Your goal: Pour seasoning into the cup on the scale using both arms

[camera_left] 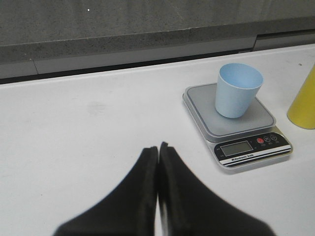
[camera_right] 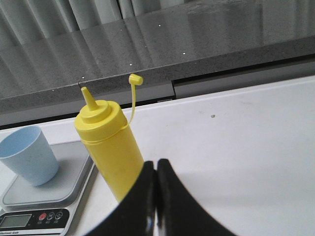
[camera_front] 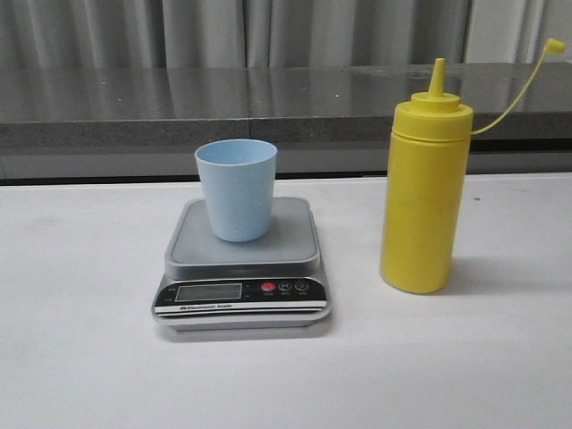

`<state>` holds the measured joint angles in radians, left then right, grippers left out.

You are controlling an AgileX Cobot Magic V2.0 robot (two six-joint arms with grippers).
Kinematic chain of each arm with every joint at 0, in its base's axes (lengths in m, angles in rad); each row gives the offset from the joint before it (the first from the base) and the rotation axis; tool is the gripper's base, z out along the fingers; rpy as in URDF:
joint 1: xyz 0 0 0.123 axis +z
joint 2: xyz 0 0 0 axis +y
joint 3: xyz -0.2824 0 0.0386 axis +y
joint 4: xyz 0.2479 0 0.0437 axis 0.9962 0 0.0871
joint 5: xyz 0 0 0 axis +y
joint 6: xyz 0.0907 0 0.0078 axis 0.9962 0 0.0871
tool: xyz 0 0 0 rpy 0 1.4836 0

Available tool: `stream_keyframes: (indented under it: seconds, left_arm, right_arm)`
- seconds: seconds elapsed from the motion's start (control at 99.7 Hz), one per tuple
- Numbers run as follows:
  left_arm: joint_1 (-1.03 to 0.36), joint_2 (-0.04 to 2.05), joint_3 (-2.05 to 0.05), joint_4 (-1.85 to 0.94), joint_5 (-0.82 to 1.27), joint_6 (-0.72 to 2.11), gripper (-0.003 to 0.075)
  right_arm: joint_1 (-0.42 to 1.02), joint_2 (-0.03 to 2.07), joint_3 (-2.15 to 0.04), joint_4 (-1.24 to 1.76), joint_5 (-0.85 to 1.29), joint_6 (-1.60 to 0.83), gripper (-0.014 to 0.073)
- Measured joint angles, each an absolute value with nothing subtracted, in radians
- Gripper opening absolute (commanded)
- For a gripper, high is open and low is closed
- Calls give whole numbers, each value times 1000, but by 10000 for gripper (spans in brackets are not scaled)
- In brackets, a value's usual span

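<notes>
The pale blue cup (camera_front: 237,189) stands upright on the silver-grey scale (camera_front: 242,268) at mid-table; both also show in the left wrist view as cup (camera_left: 237,90) on scale (camera_left: 231,127). To the right stands the tall yellow seasoning bottle (camera_front: 424,197), its tethered cap hanging open off the nozzle. My left gripper (camera_left: 158,146) is shut and empty, well short of the scale on its left. My right gripper (camera_right: 157,162) is shut and empty, well short of the seasoning bottle (camera_right: 109,142). Neither arm appears in the front view.
A dark grey stone ledge (camera_front: 268,107) with curtains behind it runs along the far edge of the white table (camera_front: 89,340). The scale's black panel carries an LCD and a red button (camera_front: 268,287).
</notes>
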<state>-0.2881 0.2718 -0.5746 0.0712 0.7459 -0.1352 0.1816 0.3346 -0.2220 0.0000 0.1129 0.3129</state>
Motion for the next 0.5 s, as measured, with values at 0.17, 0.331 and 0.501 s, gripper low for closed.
stream_keyframes:
  seconds: [0.17,0.331,0.501]
  left_arm:
    - [-288,272,-575,71,746,-135,-13]
    - [-288,272,-575,71,746,-135,-13]
    - [-288,272,-575,71,746,-135,-13]
  right_arm:
    - [182,281,-220,0,182,313,-69]
    - [182,216,-220,0,221,313,-69]
    - [182,187,-220,0,227,313,-69]
